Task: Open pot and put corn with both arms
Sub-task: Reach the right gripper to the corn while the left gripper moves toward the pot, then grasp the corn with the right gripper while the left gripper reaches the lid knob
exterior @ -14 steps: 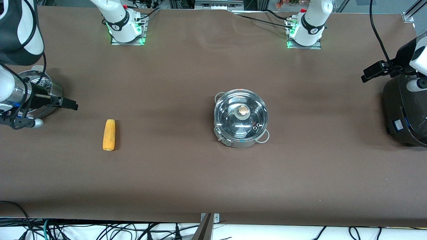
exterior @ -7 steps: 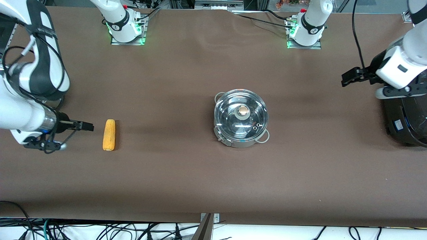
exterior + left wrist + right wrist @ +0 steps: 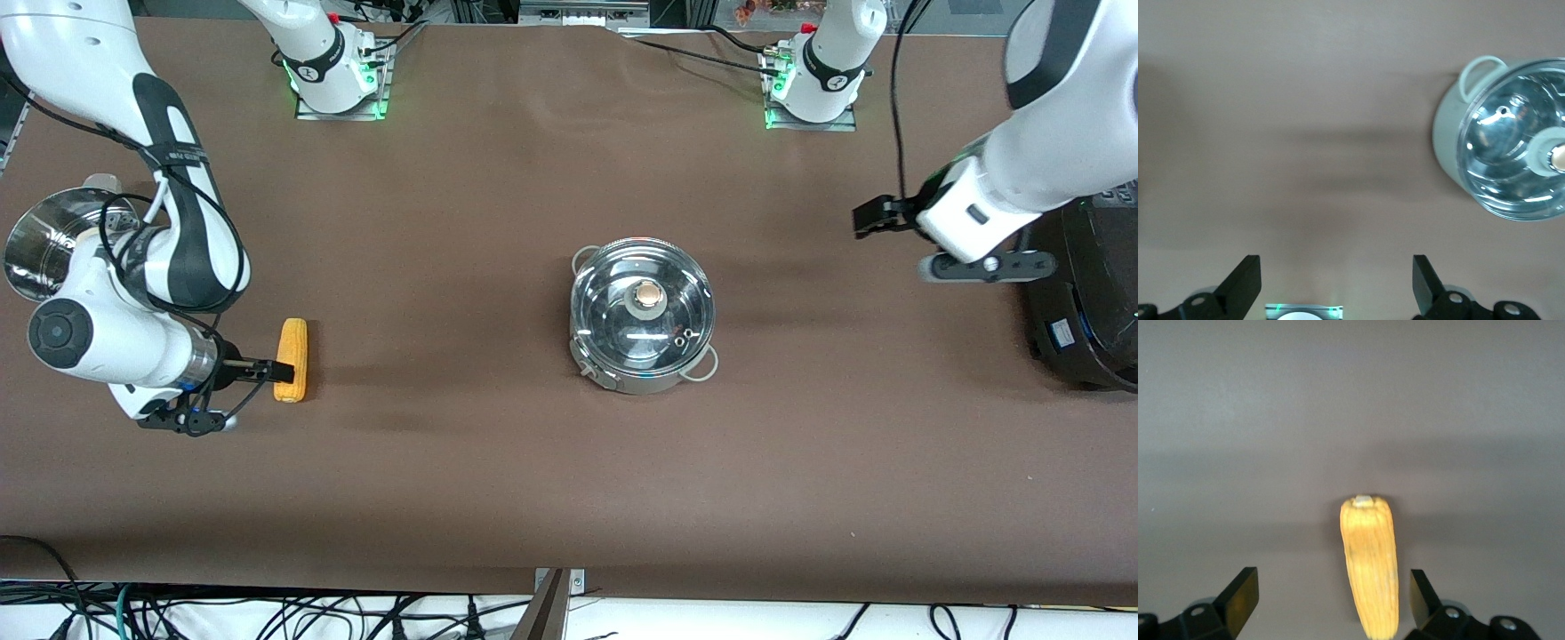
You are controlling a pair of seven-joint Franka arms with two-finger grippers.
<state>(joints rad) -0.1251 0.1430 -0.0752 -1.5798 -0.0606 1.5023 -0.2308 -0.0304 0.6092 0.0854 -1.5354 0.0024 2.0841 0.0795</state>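
Your right gripper [image 3: 281, 366] hangs spread over the corn [image 3: 291, 360] near its table end, the left gripper [image 3: 867, 218] spread well off the lidded pot [image 3: 642, 314] mid-table; an off-centre pinch could roll the cob.

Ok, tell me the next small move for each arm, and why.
Probably lower the right pincer around the corn and close: it is open, with the cob between its fingers. The left pincer, open above bare table, should likely move over the pot's lid knob; the lid is on.
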